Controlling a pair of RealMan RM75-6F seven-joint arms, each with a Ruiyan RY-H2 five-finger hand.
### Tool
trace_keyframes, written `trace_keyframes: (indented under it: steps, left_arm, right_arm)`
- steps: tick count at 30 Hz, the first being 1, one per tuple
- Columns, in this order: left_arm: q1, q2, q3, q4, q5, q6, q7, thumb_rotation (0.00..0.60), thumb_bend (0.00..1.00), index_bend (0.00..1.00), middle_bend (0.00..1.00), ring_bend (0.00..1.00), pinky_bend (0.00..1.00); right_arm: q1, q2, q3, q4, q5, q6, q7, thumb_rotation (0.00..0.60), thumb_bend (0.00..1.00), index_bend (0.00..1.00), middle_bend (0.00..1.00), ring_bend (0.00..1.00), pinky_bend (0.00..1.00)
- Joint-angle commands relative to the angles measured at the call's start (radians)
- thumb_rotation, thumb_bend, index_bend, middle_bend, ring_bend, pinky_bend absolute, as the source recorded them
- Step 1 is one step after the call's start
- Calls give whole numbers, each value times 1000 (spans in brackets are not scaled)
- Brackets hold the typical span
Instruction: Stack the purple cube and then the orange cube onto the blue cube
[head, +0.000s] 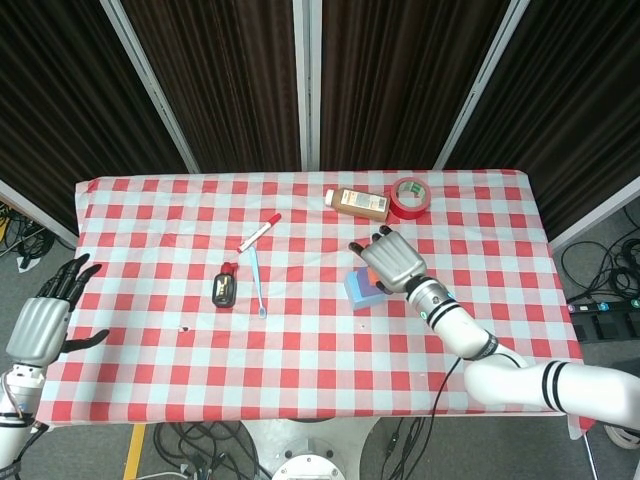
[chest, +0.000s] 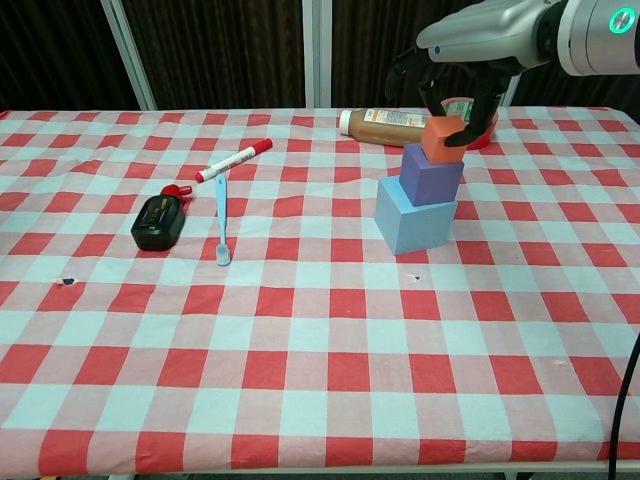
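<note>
The blue cube (chest: 414, 220) stands on the checked cloth right of centre, with the purple cube (chest: 430, 175) on top of it. The orange cube (chest: 443, 139) rests on the purple one, and my right hand (chest: 455, 80) holds it from above, fingers down its sides. In the head view my right hand (head: 392, 262) covers the stack, and only parts of the blue, purple and orange cubes show. My left hand (head: 42, 322) hangs open off the table's left edge, fingers spread, holding nothing.
A brown bottle (chest: 387, 123) lies behind the stack, beside a red tape roll (head: 409, 196). A red marker (chest: 234, 160), a blue toothbrush (chest: 222, 220) and a black and red object (chest: 159, 220) lie left of centre.
</note>
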Motion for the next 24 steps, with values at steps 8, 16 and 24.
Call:
trace_keyframes:
  steps: [8, 16, 24]
  left_arm:
    - [1, -2, 0, 7, -4, 0, -5, 600, 161, 153, 122, 65, 210]
    - [2, -1, -1, 11, -2, 5, -10, 600, 161, 154, 122, 65, 210]
    - [1, 1, -2, 6, 0, 5, -10, 600, 161, 154, 122, 65, 210]
  right_arm:
    - [22, -6, -11, 14, 9, -4, 20, 600, 205, 196, 496, 283, 186]
    - [38, -13, -29, 17, 28, -5, 21, 600, 176, 197, 464, 267, 177]
    - [44, 12, -29, -6, 19, -14, 55, 600, 82, 41, 320, 138, 125]
